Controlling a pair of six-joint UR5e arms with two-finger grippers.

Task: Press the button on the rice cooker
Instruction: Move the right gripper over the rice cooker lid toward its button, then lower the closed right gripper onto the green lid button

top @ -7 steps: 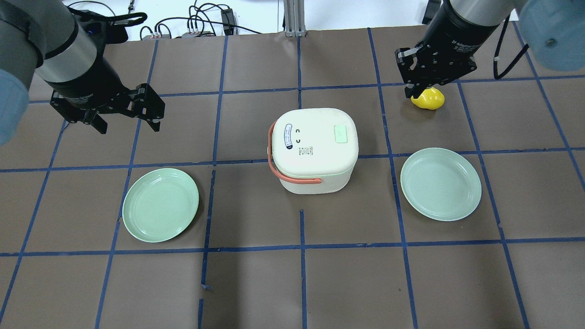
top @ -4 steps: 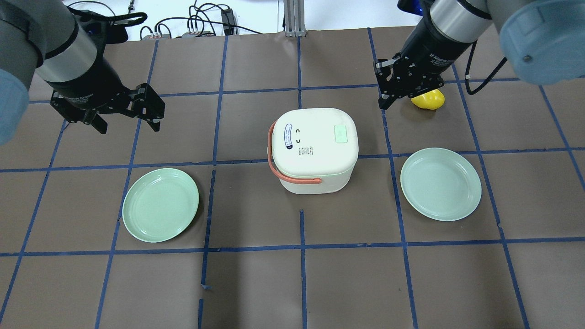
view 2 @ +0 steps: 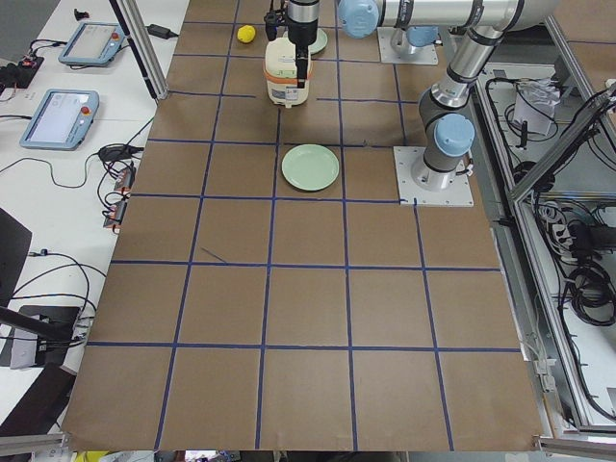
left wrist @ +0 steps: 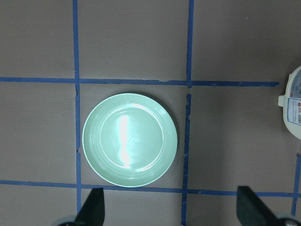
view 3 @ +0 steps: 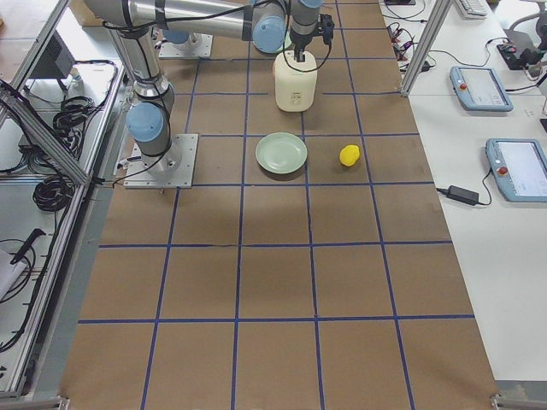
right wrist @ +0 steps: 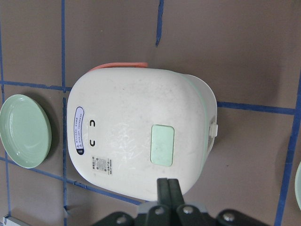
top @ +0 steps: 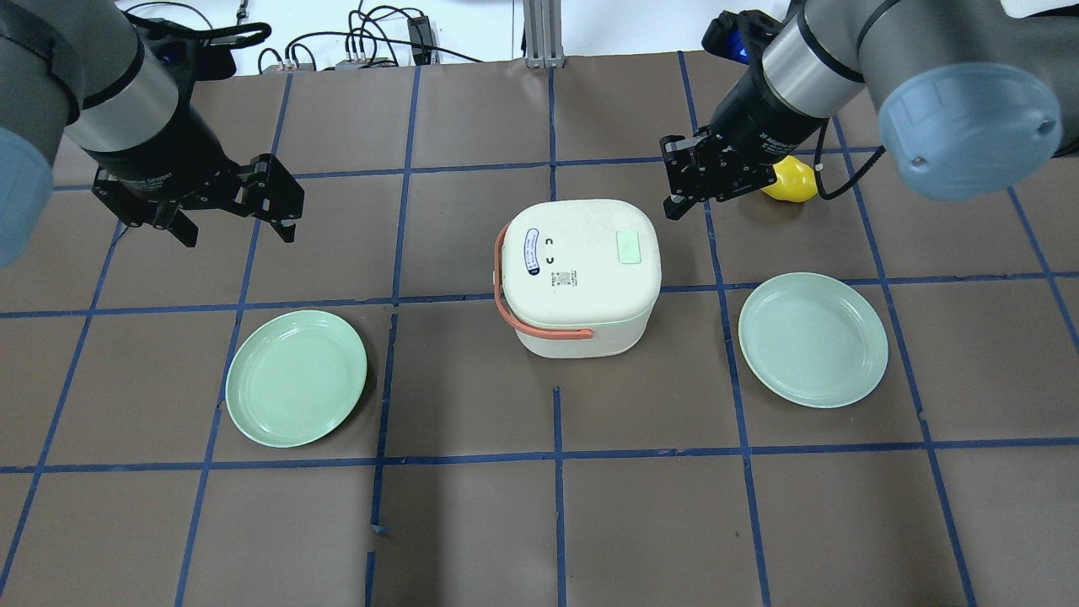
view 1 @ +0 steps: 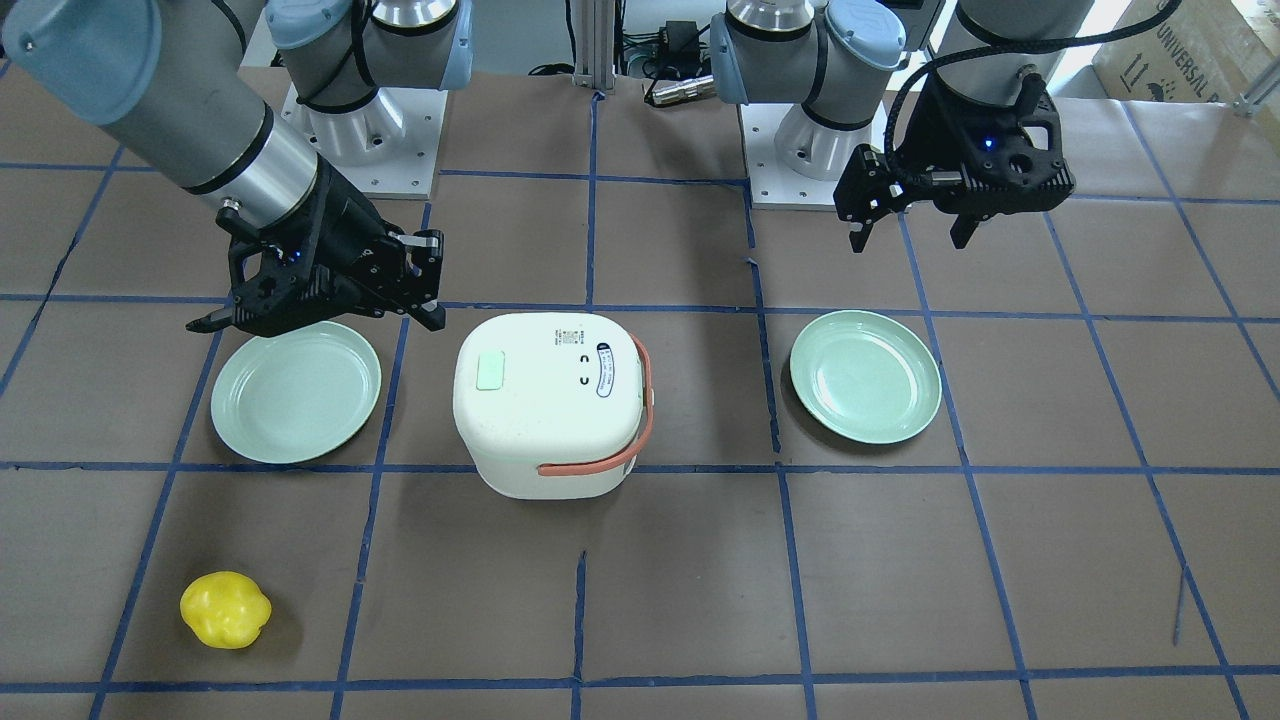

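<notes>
The white rice cooker (top: 573,287) with an orange handle stands mid-table. Its pale green button (top: 629,247) is on the lid and also shows in the front view (view 1: 492,370). My right gripper (top: 672,209) is shut and empty, hanging above the cooker's far right corner. In the right wrist view its tips (right wrist: 168,186) sit just below the button (right wrist: 162,144), over the lid's edge, apart from it. My left gripper (top: 236,229) is open and empty, hovering far left of the cooker; its wrist view shows spread fingers (left wrist: 94,207).
Two green plates lie on the table, one left (top: 295,377) and one right (top: 813,339) of the cooker. A yellow toy fruit (view 1: 225,610) lies at the far right, partly behind my right arm in the overhead view. Cables run along the far edge.
My right arm has swung left, from over the yellow fruit to the cooker's far right corner, gripper now shut. The left arm has not moved.
</notes>
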